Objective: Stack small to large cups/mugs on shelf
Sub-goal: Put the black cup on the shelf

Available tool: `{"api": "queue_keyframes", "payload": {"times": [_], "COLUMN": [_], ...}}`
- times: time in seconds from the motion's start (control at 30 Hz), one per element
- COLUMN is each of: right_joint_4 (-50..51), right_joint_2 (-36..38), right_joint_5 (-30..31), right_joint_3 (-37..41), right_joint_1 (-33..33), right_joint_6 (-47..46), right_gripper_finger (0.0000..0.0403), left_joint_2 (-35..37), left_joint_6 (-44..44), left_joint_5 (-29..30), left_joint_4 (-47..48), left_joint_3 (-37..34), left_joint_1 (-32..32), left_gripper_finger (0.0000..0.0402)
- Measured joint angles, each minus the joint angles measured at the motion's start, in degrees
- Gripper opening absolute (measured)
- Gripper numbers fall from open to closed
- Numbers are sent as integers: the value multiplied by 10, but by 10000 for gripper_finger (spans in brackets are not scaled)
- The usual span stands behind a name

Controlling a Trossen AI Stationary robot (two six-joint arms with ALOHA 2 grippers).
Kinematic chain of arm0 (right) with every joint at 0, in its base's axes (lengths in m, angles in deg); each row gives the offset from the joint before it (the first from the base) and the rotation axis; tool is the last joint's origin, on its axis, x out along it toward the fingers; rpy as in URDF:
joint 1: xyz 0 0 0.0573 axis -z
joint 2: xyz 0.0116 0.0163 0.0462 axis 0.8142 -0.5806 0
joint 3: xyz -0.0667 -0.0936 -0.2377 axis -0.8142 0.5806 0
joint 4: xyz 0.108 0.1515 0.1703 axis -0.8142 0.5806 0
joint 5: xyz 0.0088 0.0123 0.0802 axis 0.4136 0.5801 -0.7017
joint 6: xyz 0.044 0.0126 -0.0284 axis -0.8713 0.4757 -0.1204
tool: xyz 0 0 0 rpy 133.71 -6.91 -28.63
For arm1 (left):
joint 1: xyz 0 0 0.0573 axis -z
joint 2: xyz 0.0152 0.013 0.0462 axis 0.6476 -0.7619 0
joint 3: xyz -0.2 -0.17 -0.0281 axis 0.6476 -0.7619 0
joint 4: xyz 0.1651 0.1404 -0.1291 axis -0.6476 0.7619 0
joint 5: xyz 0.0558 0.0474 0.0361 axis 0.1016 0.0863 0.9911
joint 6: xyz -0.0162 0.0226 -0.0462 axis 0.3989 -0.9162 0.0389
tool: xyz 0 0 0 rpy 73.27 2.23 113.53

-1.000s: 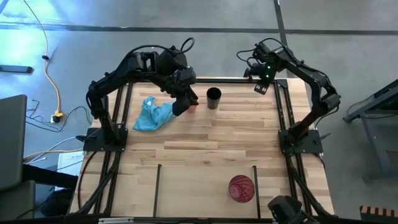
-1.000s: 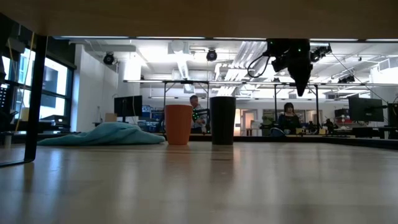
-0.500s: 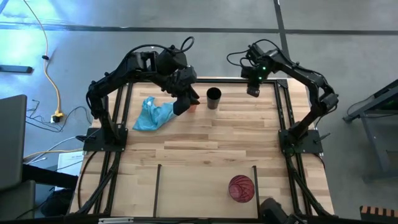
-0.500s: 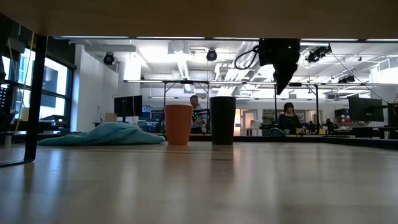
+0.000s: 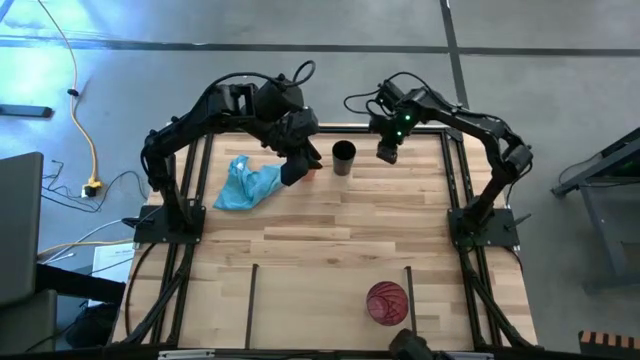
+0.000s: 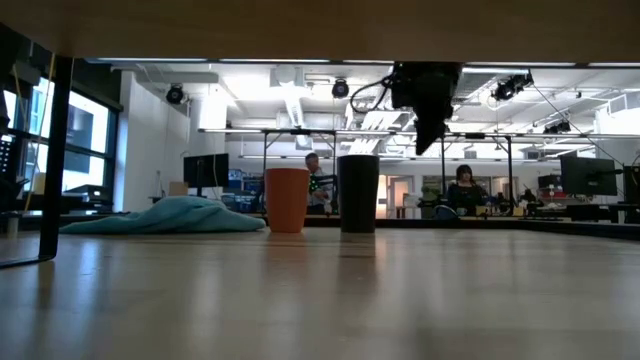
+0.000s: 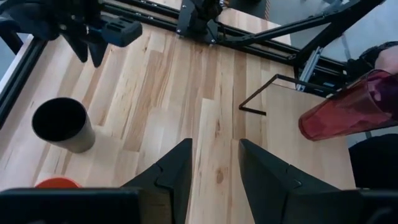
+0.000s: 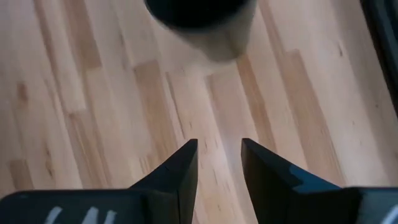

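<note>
Nothing is stacked yet: the red cup (image 5: 388,302) stands alone on the shelf (image 5: 300,300), the orange cup (image 6: 287,199) and black cup (image 5: 343,157) wait at the far edge of the surface, and both the left gripper (image 5: 290,175) and right gripper (image 5: 386,154) hold nothing, jaws partly open.

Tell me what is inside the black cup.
The black cup stands upright near the orange cup. From above and in the left wrist view its inside shows only dark; nothing rises above its rim, but the bottom is too shadowed to see.
</note>
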State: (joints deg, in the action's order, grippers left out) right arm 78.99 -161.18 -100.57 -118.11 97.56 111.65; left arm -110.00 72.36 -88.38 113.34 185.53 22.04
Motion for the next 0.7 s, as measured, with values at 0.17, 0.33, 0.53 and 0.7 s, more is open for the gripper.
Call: {"api": "queue_keyframes", "payload": {"times": [0.17,0.33,0.53,0.7], "right_joint_4": [-9,1,-8,-21], "right_joint_2": [1,1,-12,-31], "right_joint_5": [-29,-42,-68,-69], "right_joint_3": [-39,-64,-65,-65], "right_joint_1": [-5,-5,-26,-59], "right_joint_6": [-25,-50,-102,-150], "right_gripper_finger": [114,114,114,114], "left_joint_2": [-6,-5,-5,-5], "left_joint_6": [-3,-4,-4,-4], "left_joint_5": [0,0,5,5], "left_joint_4": [0,0,0,1], "left_joint_3": [0,0,0,0], "left_joint_1": [8,16,23,24], "left_gripper_finger": [117,117,117,117]}}
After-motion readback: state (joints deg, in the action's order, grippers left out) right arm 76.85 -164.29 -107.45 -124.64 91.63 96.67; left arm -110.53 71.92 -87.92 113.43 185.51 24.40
